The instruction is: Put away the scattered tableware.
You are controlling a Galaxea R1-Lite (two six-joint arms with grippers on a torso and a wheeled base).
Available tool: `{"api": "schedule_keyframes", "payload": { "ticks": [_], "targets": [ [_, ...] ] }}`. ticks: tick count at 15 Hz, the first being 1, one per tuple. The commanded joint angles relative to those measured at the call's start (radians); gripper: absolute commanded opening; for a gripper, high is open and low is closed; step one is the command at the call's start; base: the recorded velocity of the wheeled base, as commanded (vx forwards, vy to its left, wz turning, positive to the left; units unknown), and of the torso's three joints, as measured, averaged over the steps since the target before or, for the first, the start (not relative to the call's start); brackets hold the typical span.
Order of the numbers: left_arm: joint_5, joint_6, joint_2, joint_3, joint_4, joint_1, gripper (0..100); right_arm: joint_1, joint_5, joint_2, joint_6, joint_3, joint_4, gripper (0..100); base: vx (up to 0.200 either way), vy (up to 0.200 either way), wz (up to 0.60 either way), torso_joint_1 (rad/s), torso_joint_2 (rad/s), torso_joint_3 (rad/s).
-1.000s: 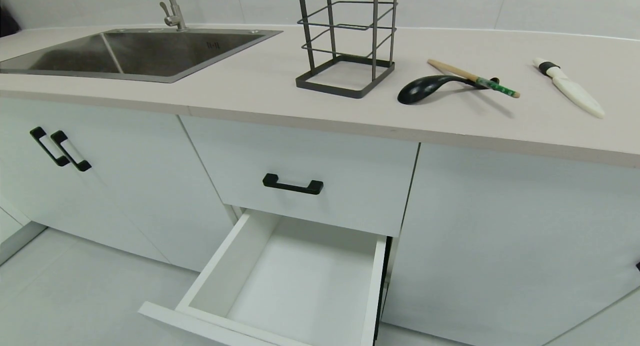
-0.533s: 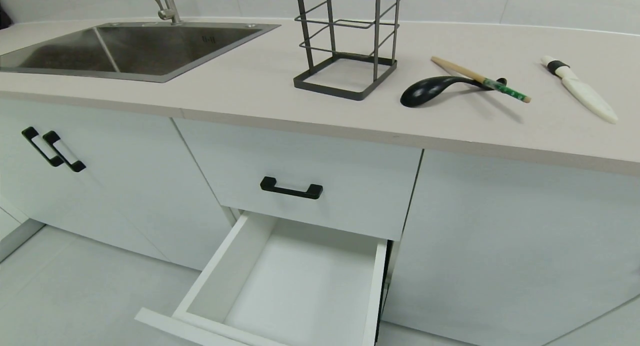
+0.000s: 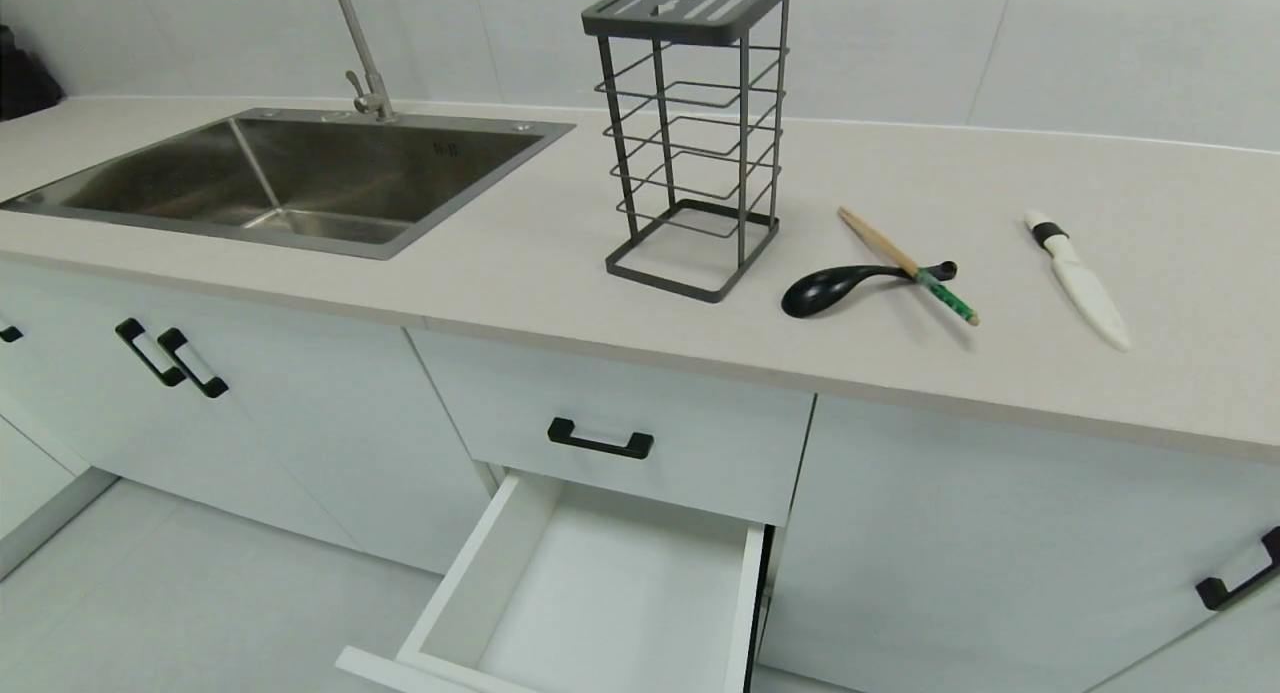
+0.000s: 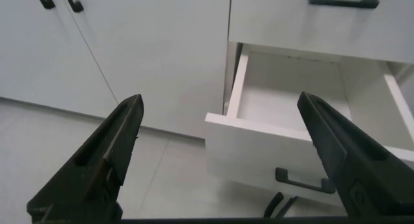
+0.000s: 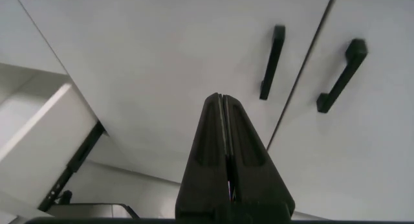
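A: Step in hand?
B: The very start, by the look of it. No piece off the bench (image 3: 560, 273) yet. Lower drawer (image 3: 470, 563) pulled out beneath the front edge. Rack (image 3: 743, 153) upright mid-bench.
A: And the tableware?
B: All toward the right end. Knife (image 3: 1080, 283) flat, nearest that end. Spoon (image 3: 830, 288) just right of the rack, near the front edge. Chopsticks (image 3: 905, 263) resting across the spoon's handle.
A: Tools?
B: Both low, before the cabinet fronts. Left tool (image 4: 218, 102) spread wide, facing the drawer. Right tool (image 5: 223, 104) pressed together, pinching nothing.
A: Next?
B: Probably raise the right arm to bench height, spread that tool, and take the chopsticks first, being on top of the spoon.
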Motion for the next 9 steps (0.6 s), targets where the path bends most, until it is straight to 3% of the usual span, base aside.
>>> {"api": "schedule_keyframes", "payload": {
  "ticks": [1,5,9],
  "targets": [
    [0.0,0.0,0.001,0.0,-0.001,0.0,100,0.0,0.0,0.001,-0.001,0.0,0.0,0,0.0,0.0,0.0,0.242,-0.49,-0.217],
    [0.0,0.0,0.001,0.0,-0.001,0.0,100,0.0,0.0,0.001,-0.001,0.0,0.0,0,0.0,0.0,0.0,0.104,-0.49,-0.22],
    [0.0,0.0,0.001,0.0,-0.001,0.0,100,0.0,0.0,0.001,-0.001,0.0,0.0,0,0.0,0.0,0.0,0.377,-0.49,-0.235]
  ]
}}
